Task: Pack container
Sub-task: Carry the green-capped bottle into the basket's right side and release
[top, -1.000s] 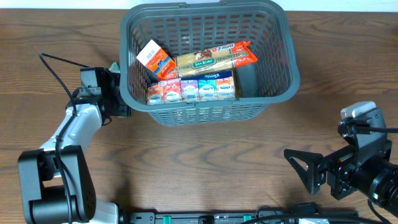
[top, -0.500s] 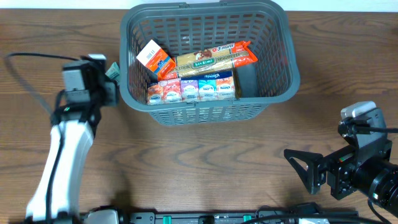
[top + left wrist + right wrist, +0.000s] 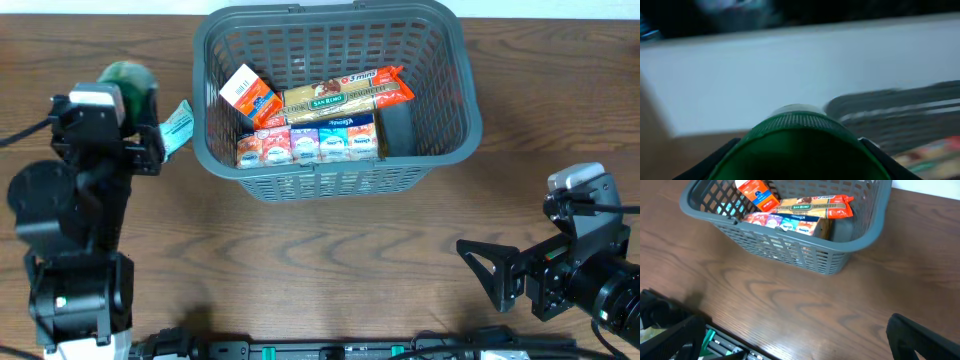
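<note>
We log the basket [image 3: 330, 172] upright on the table [image 3: 330, 250], mouth up, long axis left-right. Inside it: a carton row [image 3: 308, 145] along the near wall, a pasta pack [image 3: 345, 93] behind, an orange box [image 3: 248, 95] at the left. The left gripper [image 3: 797, 150], left of the basket, is clamped on a green item [image 3: 797, 127]. The right gripper [image 3: 790, 342], near-right of the basket, has its fingers apart.

**Blur and cropped edges**

The left wrist view is smeared throughout. A green object [image 3: 800, 145] with a ribbed top sits between the left hand's [image 3: 795, 154] dark fingers [image 3: 720, 159]; its lower part runs off the bottom edge, and what it is cannot be told. From overhead it is a green blur, and a teal-and-white packet [image 3: 178, 125] is half hidden behind the arm. In the right wrist view the container's [image 3: 805, 262] far side is cropped, and the spread right hand's [image 3: 482, 275] fingers [image 3: 920, 340] are cut off below.
</note>
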